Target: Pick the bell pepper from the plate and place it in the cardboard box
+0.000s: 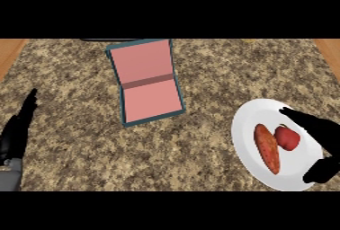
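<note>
Over at the left edge, the left robot hand (20, 128) rests above the speckled stone desk (199, 148), fingers straight and pointing up, holding nothing. A bit of grey forearm shows beneath it at the lower corner.

Further along, toward the middle and up near the far side, sits the box (146, 81), a shallow thing with a teal rim and a pink inside, split across the middle by a darker band. It lies slightly tilted on the desk, well apart from both hands.

On the right is the white plate (249, 123). Two things lie on it side by side: a long orange sweet potato (267, 148) on the left, and just beside it the red bell pepper (288, 137), the two close or touching.

The right robot hand (319, 134) comes in from the right edge over the plate, spread wide, one part reaching above the pepper and another low at the plate's lower edge. It is near the pepper but not closed round it.
</note>
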You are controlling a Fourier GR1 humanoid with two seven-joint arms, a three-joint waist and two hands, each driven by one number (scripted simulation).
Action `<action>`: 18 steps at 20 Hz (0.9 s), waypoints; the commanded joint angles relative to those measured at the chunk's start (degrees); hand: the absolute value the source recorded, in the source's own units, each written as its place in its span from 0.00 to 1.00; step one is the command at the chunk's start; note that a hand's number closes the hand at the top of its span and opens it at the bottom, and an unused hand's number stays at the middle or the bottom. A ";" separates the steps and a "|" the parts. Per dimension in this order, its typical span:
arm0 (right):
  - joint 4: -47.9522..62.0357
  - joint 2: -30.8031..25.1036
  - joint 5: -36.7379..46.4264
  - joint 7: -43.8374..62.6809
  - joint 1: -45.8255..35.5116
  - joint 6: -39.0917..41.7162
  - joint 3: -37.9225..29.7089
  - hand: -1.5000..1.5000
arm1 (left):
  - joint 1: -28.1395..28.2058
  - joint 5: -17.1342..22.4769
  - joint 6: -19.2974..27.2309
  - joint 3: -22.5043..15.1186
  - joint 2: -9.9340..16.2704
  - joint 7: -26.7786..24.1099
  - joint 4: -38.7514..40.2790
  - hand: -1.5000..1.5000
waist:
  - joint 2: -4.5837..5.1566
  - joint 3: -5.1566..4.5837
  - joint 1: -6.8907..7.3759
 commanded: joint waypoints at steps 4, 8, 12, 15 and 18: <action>-0.55 3.51 4.42 8.74 -2.74 5.30 2.03 0.00 | 0.98 -2.66 0.96 -0.30 -3.37 -0.34 -1.39 0.50 | 0.03 -0.01 0.13; 4.47 4.63 7.91 6.23 -1.82 1.05 1.14 0.00 | -1.43 -1.29 -3.97 3.60 0.29 1.82 -0.64 0.50 | 0.03 0.01 0.08; 10.90 5.81 10.84 3.00 -4.22 -2.57 0.42 1.00 | 1.12 -3.47 -3.39 3.54 -1.67 2.11 -4.82 0.50 | 0.03 0.02 0.23; 16.60 4.31 16.28 -2.14 -7.54 -13.70 2.42 1.00 | -1.71 -3.50 -2.04 3.01 -2.94 0.17 0.95 0.50 | 0.22 0.04 0.37; 12.13 8.14 18.84 0.56 -3.97 -18.58 3.84 1.00 | -0.03 -4.33 -1.81 2.72 -3.45 2.48 -3.19 0.50 | 0.02 0.02 0.09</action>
